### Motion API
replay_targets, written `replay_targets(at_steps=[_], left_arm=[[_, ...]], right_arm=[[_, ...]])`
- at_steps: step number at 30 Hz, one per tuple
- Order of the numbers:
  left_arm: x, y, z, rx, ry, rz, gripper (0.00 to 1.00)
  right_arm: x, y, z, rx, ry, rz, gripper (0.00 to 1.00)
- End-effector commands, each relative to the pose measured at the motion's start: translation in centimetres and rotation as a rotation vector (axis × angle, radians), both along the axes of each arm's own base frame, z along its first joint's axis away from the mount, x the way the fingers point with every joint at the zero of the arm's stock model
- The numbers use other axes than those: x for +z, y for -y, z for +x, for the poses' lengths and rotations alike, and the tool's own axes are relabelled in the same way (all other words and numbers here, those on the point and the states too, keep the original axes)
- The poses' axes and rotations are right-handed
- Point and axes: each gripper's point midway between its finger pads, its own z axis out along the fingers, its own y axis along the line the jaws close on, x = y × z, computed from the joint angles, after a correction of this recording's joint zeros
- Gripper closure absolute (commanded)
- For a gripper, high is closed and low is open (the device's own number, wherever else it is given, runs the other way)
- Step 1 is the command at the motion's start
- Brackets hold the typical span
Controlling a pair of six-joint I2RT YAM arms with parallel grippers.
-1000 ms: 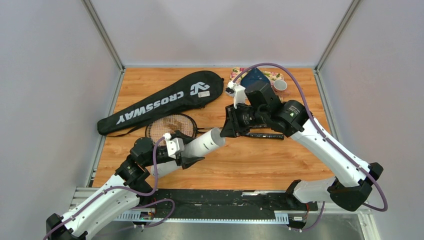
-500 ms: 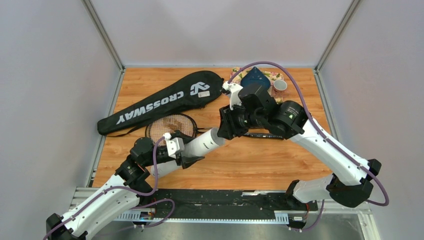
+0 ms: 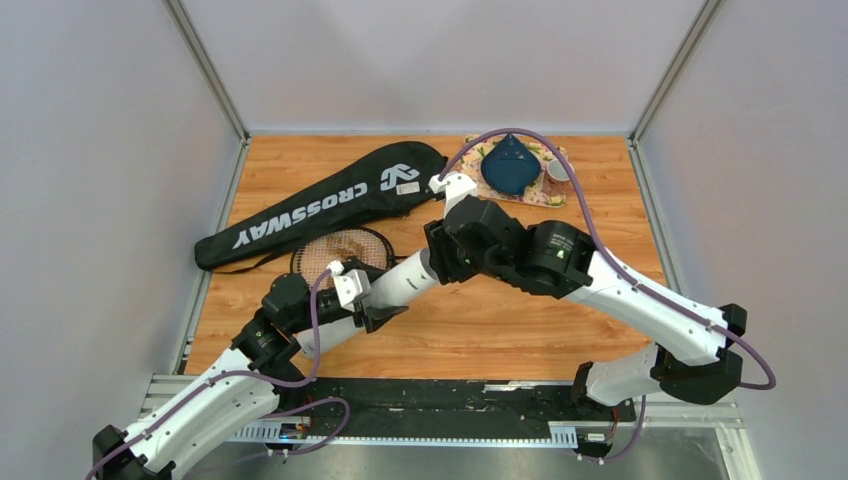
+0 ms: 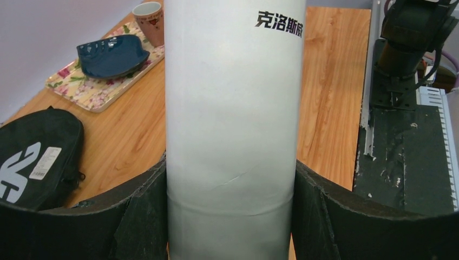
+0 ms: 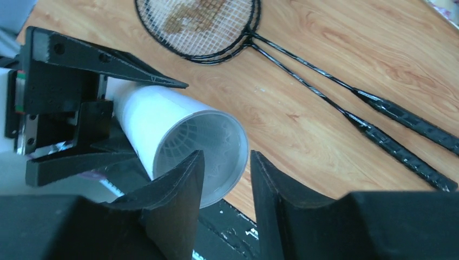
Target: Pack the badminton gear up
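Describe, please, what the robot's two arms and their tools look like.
The left arm and right arm have white tubular links joined by rounded black joints. A purple cable loops along each. The left tool and right tool each have two black, wedge-shaped fingers.

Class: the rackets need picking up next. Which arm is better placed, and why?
Probably right: the right gripper is empty, jaws apart, at the mouth of the white tube, rackets just beyond. The left gripper is clamped on the tube.
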Motion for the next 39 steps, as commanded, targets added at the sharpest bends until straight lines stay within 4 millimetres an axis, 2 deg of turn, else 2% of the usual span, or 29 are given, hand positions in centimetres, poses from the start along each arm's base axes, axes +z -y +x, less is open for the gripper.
replay_targets(at_steps=[1,3,7,10,11,12,13,14,15,16,17,18,19,21,22,23,24,25,27,28,29,31,32,34,35,36,38,39], left_arm=[[2.7,0.3,0.9,0.049,0.002,-0.108,0.87],[2.7,0.3,1.1,0.052,-0.002,-0.108,0.87],[2.5,0.3,1.3,0.057,-0.004,-0.1,0.87],[2.0,0.2,1.4,0.068,-0.019,-0.085,0.87],[2.1,0.0,1.5,0.079,-0.02,-0.09,0.87],[2.1,0.0,1.7,0.091,-0.025,-0.093,0.88],[2.2,-0.3,2.1,0.126,-0.043,-0.11,0.88],[2.3,-0.5,2.5,0.155,-0.055,-0.117,0.87],[2.6,-0.7,3.0,0.188,-0.068,-0.13,0.87],[3.2,-1.4,4.3,0.28,-0.108,-0.163,0.86],[3.2,-1.8,5.0,0.333,-0.141,-0.165,0.86],[3.4,-2.1,5.6,0.375,-0.171,-0.172,0.86],[4.4,-2.8,6.5,0.455,-0.228,-0.209,0.85],[4.7,-3.0,7.6,0.529,-0.311,-0.221,0.85],[6.3,-3.3,8.0,0.572,-0.363,-0.273,0.84],[6.5,-3.0,8.4,0.589,-0.402,-0.287,0.83],[7.2,-2.9,8.6,0.595,-0.428,-0.318,0.82],[8.8,-2.5,8.6,0.583,-0.468,-0.397,0.8],[9.9,-2.1,8.6,0.564,-0.516,-0.48,0.78],[10.8,-1.7,8.5,0.534,-0.564,-0.569,0.78],[11.4,-1.6,8.3,0.512,-0.582,-0.617,0.77],[12.2,-1.2,7.8,0.453,-0.639,-0.725,0.77],[12.5,-1.3,7.6,0.435,-0.651,-0.758,0.77],[12.7,-1.3,7.3,0.408,-0.664,-0.799,0.77],[13.0,-1.4,7.2,0.396,-0.654,-0.814,0.77],[12.4,-1.4,7.2,0.401,-0.66,-0.817,0.77],[13.1,-1.4,6.9,0.362,-0.647,-0.857,0.77],[12.5,-1.3,6.9,0.359,-0.652,-0.855,0.78]], right_arm=[[-4.8,-4.7,-2.7,-0.038,-0.088,-0.013,0.57],[-4.6,-5.1,-2.3,-0.082,-0.037,-0.009,0.58],[-5.0,-5.9,-3.0,-0.046,-0.029,-0.014,0.58],[-1.7,-3.7,-1.4,-0.1,0.058,0.042,0.56],[0.6,-2.1,-1.1,-0.092,0.098,0.093,0.55],[1.8,-1.1,-0.7,-0.099,0.129,0.123,0.52],[4.0,-0.6,0.2,-0.12,0.183,0.205,0.46],[6.4,1.8,0.2,-0.126,0.252,0.266,0.41],[6.4,2.7,0.3,-0.135,0.265,0.285,0.33],[8.7,4.4,0.5,-0.158,0.298,0.385,0.3],[9.0,4.5,0.1,-0.128,0.288,0.426,0.27],[7.7,4.6,0.0,-0.122,0.273,0.428,0.25],[8.7,5.0,0.1,-0.122,0.288,0.491,0.24],[7.5,3.2,-1.3,0.012,0.271,0.513,0.24],[6.6,1.9,-1.9,0.086,0.282,0.545,0.24],[5.4,0.4,-3.9,0.231,0.258,0.564,0.24],[4.6,-0.1,-4.2,0.277,0.278,0.569,0.24],[2.9,-1.0,-4.9,0.334,0.278,0.593,0.23],[2.0,-2.0,-5.8,0.408,0.279,0.636,0.22],[2.3,-2.9,-5.8,0.417,0.29,0.688,0.22],[1.3,-3.3,-5.3,0.394,0.28,0.689,0.21],[0.8,-4.1,-4.3,0.345,0.261,0.697,0.22],[1.0,-4.4,-4.1,0.335,0.261,0.709,0.16],[1.1,-5.2,-3.4,0.317,0.243,0.728,0.15],[2.0,-5.7,-3.9,0.346,0.221,0.754,0.15],[2.0,-6.0,-4.1,0.355,0.203,0.757,0.15],[2.1,-6.7,-4.7,0.396,0.177,0.776,0.14],[2.5,-6.8,-4.6,0.393,0.17,0.786,0.13]])
